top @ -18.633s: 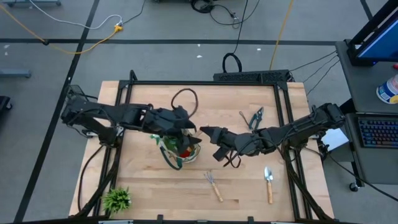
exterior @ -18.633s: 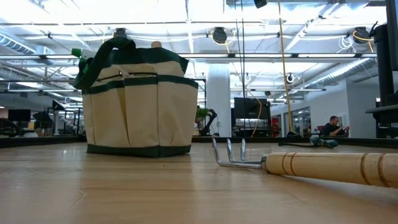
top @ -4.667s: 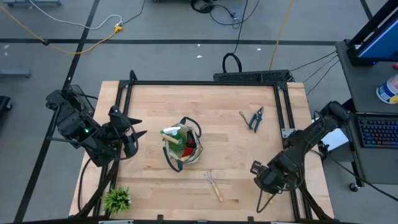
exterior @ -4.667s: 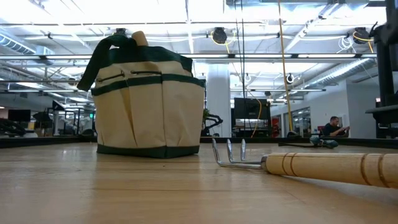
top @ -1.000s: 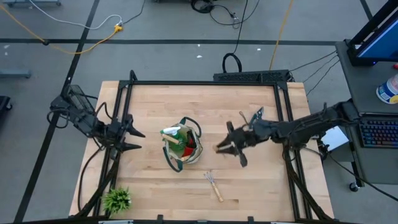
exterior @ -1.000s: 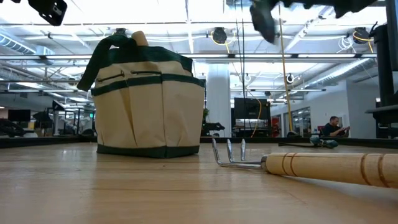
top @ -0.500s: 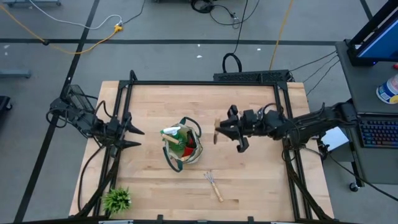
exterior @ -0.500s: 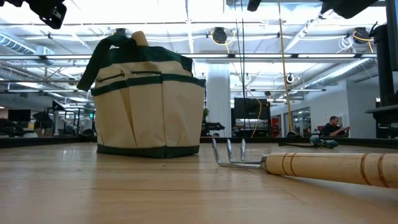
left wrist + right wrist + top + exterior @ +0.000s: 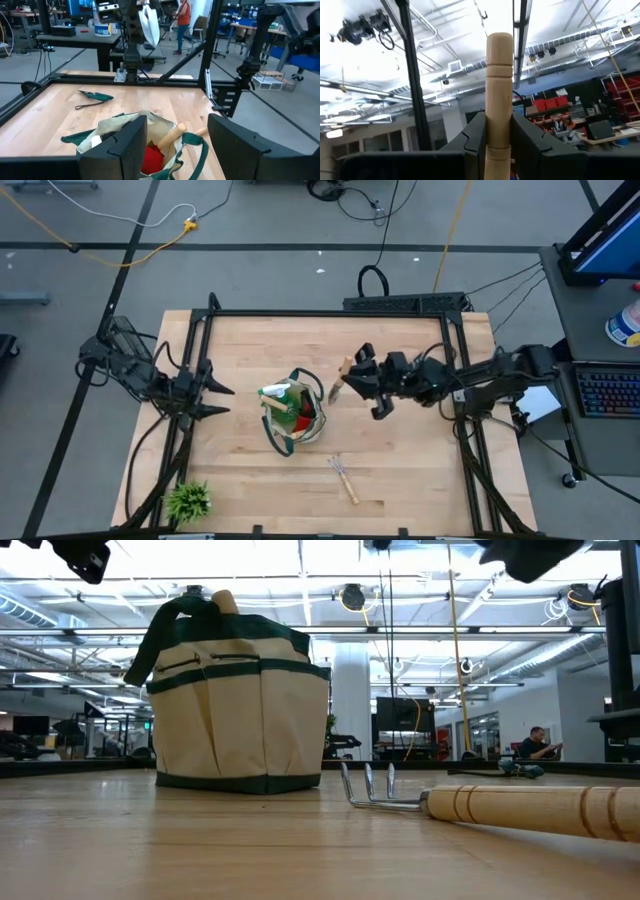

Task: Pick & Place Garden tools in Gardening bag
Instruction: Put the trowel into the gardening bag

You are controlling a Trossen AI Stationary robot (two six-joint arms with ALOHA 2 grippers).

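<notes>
- Presently, the right gripper (image 9: 352, 383) is seen raised above the worktop (image 9: 400, 460), just beside the gardening bag (image 9: 292, 418) on its right, with its fingers clamped narrowly on the wooden handle of a trowel (image 9: 338, 388); in the right wrist view the handle (image 9: 498, 100) stands between the two fingers (image 9: 476, 132).
- The trowel's metal blade (image 9: 149, 24) is visible in the left wrist view, hanging in the air beyond the bag.
- The trowel is judged stiff and fairly light; the smooth round handle could slip or swing under a loose grip, so a hold near the middle of the handle seems soundest.
- The left gripper (image 9: 218, 400) is held at the worktop's left edge, well apart from the bag, its fingers spread partly and holding nothing.
- One bag is counted, standing upright near the middle of the worktop; it is soft canvas and is likely to sag or shift if pushed.
- Inside it, two wooden handles (image 9: 169, 137), something red and something green are seen; what each is cannot be told fully.
- One rake (image 9: 343, 478) lies on the worktop near the front of the bag.
- One pair of pruning shears (image 9: 93, 95) lies farther back on the worktop.
- One small spiky plant (image 9: 188, 500) stands at the front left corner.
</notes>
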